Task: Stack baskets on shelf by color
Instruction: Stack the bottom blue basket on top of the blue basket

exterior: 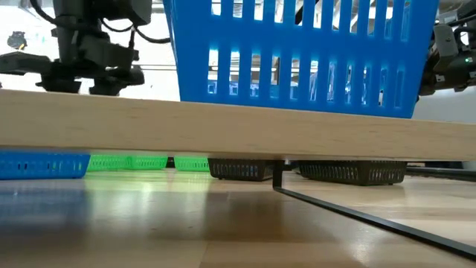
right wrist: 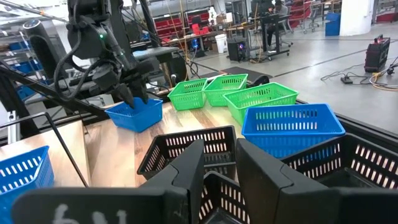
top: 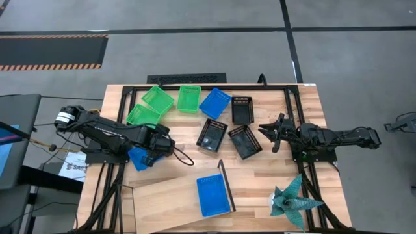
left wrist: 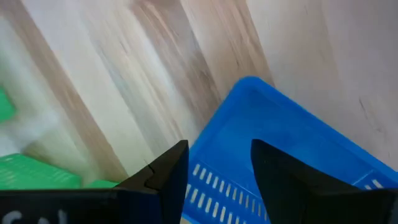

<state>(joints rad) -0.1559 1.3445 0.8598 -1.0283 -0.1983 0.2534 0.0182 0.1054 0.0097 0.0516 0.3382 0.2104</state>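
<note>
1. Under my left hand (top: pixel 153 155) sits a blue basket (top: pixel 139 158), a shallow plastic tray with slotted walls and a rounded corner; the two dark fingers (left wrist: pixel 166 177) straddle its rim, one inside and one outside, not yet pinching the wall.
2. Just beyond that hand, three bright green baskets (top: pixel 158 99) of the same slotted plastic lie in a loose cluster on the pale slatted tabletop (top: pixel 266 172), some leaning on each other.
3. Beside the green ones, toward my right hand, a second blue basket (top: pixel 215 103) rests flat on the tabletop.
4. Between the two hands lie three black baskets (top: pixel 242 110), with fine ribbed floors and slotted sides, near each other but not stacked.
5. My right hand (top: pixel 270 132) hovers just beside the nearest black basket; from its wrist view the fingers stand slightly apart, with nothing between them.
6. Nearer to me than both hands lies the shelf (top: pixel 166 197), a smooth light-wood plank with a thin black metal upright (top: pixel 225 184); a third blue basket (top: pixel 214 194) rests on it against that upright.
7. Close to the right hand, at the tabletop's near corner, sits a teal potted plant (top: pixel 291 197), all pointed leaves.
</note>
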